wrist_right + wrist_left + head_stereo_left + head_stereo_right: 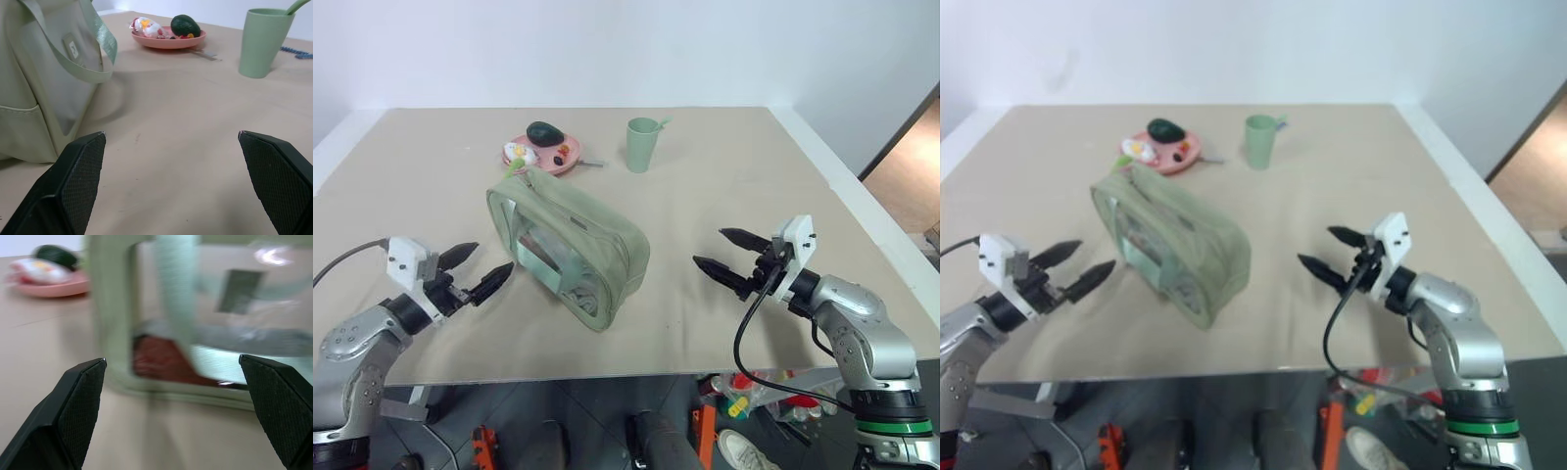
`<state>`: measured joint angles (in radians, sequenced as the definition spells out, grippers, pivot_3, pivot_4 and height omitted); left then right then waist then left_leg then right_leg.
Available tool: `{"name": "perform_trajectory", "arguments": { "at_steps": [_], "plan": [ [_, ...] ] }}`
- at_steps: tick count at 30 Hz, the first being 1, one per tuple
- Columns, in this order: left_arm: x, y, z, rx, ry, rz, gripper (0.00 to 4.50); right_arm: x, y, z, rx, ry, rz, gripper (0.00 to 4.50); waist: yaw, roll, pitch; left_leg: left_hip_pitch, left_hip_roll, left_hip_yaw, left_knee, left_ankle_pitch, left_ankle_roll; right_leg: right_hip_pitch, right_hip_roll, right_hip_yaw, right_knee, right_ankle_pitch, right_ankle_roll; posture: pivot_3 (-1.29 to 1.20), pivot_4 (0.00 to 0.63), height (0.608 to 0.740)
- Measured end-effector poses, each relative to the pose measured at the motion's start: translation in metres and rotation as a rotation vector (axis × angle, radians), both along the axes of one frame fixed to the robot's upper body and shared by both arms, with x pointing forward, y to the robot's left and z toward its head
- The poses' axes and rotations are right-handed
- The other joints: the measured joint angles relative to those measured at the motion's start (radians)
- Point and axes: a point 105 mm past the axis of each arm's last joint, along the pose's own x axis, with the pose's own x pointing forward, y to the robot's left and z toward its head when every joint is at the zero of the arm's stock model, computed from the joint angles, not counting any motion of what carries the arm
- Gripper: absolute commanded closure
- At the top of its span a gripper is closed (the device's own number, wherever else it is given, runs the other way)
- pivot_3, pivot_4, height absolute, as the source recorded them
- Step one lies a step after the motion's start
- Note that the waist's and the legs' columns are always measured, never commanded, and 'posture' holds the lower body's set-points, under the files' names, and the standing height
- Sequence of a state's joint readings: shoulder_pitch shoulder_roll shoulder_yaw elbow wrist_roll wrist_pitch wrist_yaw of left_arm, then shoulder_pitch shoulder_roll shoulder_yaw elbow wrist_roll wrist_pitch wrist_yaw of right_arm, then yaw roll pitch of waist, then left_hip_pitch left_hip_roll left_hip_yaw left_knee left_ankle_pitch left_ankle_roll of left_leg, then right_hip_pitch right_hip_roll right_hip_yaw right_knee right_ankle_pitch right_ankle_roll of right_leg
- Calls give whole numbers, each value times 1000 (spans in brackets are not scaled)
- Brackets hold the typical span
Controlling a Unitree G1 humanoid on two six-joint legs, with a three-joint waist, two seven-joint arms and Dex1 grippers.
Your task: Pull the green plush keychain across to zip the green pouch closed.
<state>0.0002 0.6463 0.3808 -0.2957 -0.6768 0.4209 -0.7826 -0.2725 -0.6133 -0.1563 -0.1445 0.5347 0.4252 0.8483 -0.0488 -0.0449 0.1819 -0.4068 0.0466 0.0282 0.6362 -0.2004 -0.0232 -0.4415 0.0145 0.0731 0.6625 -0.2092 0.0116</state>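
The green pouch stands upright in the middle of the tan table, its clear window facing my left gripper. The green plush keychain shows as a small lime tuft at the pouch's far end, close to the pink plate. My left gripper hovers open just left of the pouch, fingers pointing at it, nothing between them. On the other side, my right gripper is open and empty too, a short gap away from the pouch. In the right wrist view the pouch's webbing strap hangs in a loop.
A pink plate with a dark avocado toy and small toys sits behind the pouch. A pale green cup stands to its right. The table's front edge runs just below both grippers.
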Motion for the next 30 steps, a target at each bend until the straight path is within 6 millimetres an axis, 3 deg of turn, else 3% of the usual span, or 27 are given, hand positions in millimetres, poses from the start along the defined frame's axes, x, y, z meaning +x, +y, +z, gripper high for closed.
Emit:
{"name": "perform_trajectory", "arguments": {
  "at_steps": [3, 6, 9, 10, 14, 18, 27, 30],
  "plan": [
    [-16, -16, 22, 60, -44, -160, 0, -5, 14, 22, 53, 12, 81, 21, 0, 1, 0, 1, 0, 0, 0, 0, 0, 0, 0, 0, 0, 0, 0, 0, 150, 740],
    [-32, -38, 24, 126, -40, -309, 0, -13, 34, 44, 79, -9, 177, 21, -1, 1, 1, 1, 0, 0, 0, 0, 0, 0, 0, 0, 0, 0, -1, 0, 150, 740],
    [-40, -61, 24, 126, -38, -439, 0, -15, 69, 65, 112, -45, 293, 21, -2, 1, 1, 1, 1, -1, 0, 0, 0, 0, 2, 0, 0, 0, -1, 0, 150, 740],
    [-42, -70, 27, 128, -49, -483, 0, -18, 87, 69, 127, -46, 346, 21, -2, 1, 1, 1, 1, -1, 0, 0, 0, 0, 3, 0, 0, 0, -1, 0, 150, 740],
    [-41, -83, 30, 140, -67, -530, 0, -12, 110, 53, 104, 16, 377, 21, 1, 1, 1, 0, 1, -1, 0, 0, 0, 0, 2, -1, 0, 0, -1, 0, 150, 740],
    [-38, -87, 28, 140, -63, -525, 0, -2, 112, 36, 97, 80, 354, 1060, 1, 1, 1, -1, 1, 0, 0, -1, 0, 0, 1, 0, 0, -1, 0, 0, 150, 740],
    [-35, -90, 28, 137, -59, -499, 0, -2, 110, 31, 96, 107, 368, 4205, 1, 1, 1, -1, 1, -1, 0, -1, 0, 0, 3, 0, 0, -1, -1, 0, 150, 740],
    [-35, -93, 27, 131, -55, -502, 0, -4, 108, 31, 84, 106, 384, 4436, 1, 1, 1, -1, 1, -1, 0, -1, 0, 0, 2, 0, 0, -1, -1, 0, 150, 740]
  ]
}}
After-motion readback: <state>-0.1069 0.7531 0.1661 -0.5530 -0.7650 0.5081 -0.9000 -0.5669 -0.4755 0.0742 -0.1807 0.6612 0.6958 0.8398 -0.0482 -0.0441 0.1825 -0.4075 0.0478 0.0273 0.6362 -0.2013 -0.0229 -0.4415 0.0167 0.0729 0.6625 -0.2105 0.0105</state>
